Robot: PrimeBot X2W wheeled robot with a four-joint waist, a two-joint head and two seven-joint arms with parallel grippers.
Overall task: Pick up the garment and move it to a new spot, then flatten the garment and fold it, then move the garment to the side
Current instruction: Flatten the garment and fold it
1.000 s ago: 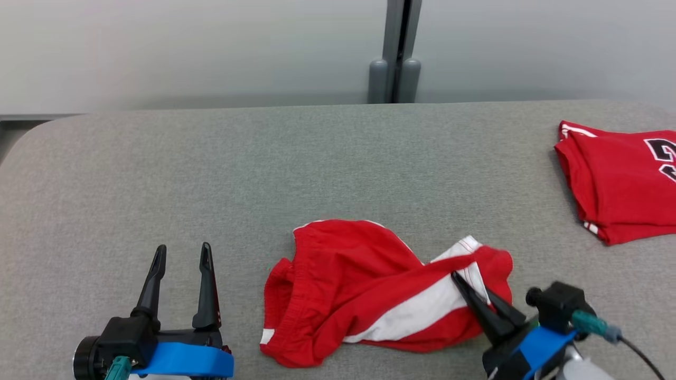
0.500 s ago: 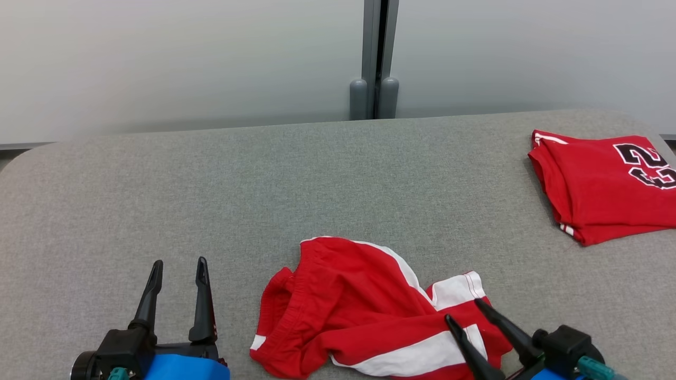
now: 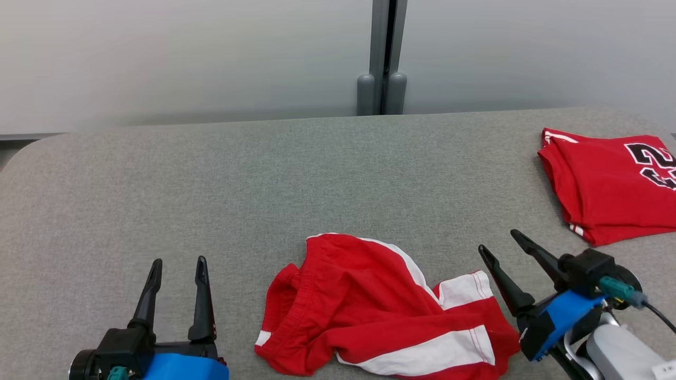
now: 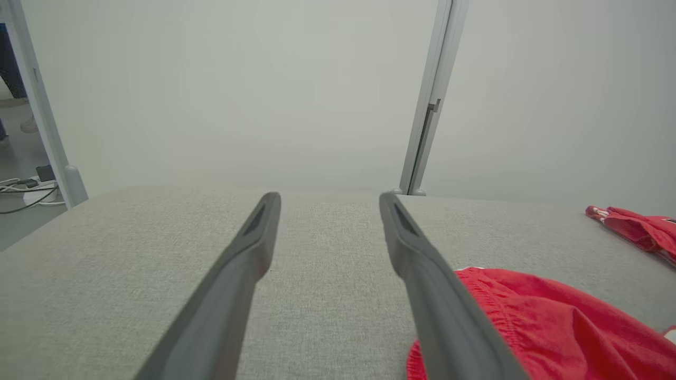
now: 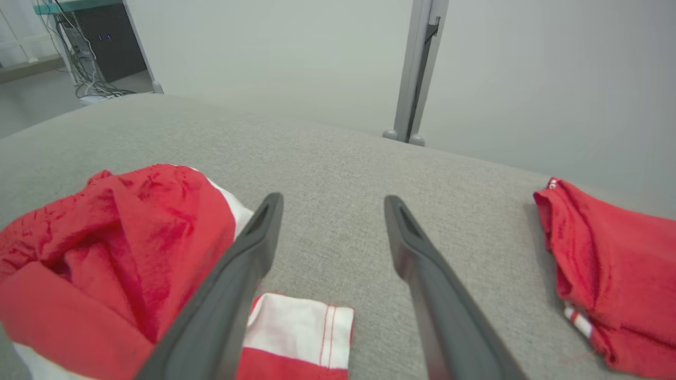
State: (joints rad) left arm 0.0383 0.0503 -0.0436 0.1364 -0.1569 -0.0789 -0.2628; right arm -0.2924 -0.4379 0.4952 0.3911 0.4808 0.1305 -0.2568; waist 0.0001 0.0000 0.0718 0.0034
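Shows the garment (image 3: 380, 306), red with white bands, bunched in a heap at the near middle of the grey table (image 3: 211, 184), waistband rumpled on its left and a white-banded hem turned toward the right. Finds the right gripper (image 3: 498, 240) just beside that hem, fingers spread wide and pinching nothing. Finds the left gripper (image 3: 178, 260) near the heap's left side, likewise spread and empty, fingers pointing out over bare table. Places a folded red jersey (image 3: 607, 184) well apart, at the far right of the table.

Reads as the garment set down and the flattening not yet begun.

Risks from here:
- Catching two layers at the hem, and so dragging the whole heap instead of opening it.
- Pinching on one side only, and so twisting the cloth further.
- Pulling far enough rightward to disturb the jersey.
- Cannot tell upper layer from lower among the folds in the head view, so may well pick a wrong corner.
- May also rebunch the fabric, rather than smooth it, by hauling it across the cloth-covered top
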